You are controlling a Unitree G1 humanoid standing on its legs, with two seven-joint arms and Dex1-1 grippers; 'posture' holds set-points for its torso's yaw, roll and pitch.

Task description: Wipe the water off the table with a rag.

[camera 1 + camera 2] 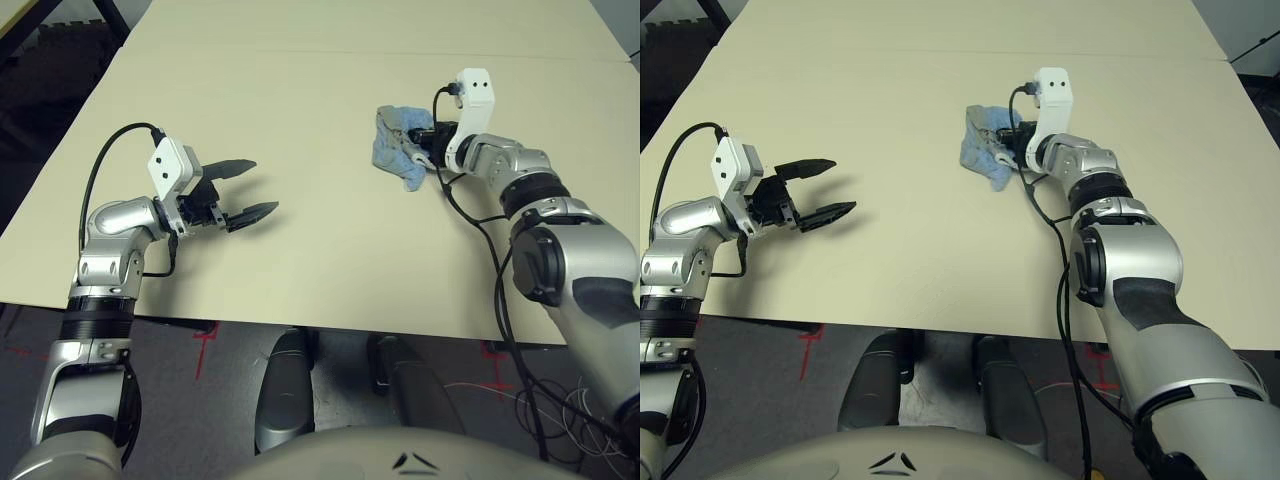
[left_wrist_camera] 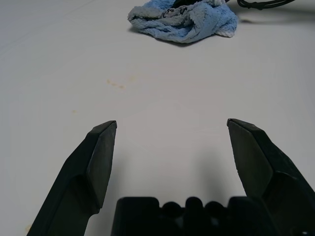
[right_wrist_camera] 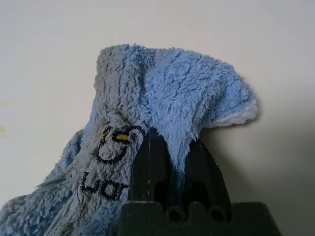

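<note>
Pinched together, the right gripper's (image 3: 172, 147) black fingers clamp a fold of the blue rag (image 1: 398, 146), which lies bunched on the table (image 1: 320, 80) toward its right side. Spread wide, the left gripper (image 1: 248, 187) holds nothing, near the front-left edge. Faint tan specks dot the surface between them.

The rag (image 1: 398, 146) lies on the table (image 1: 320, 90) ahead to my right, bunched around my right gripper (image 3: 174, 147). My left gripper (image 1: 245, 190) hangs well left; faint tan specks between them.
</note>
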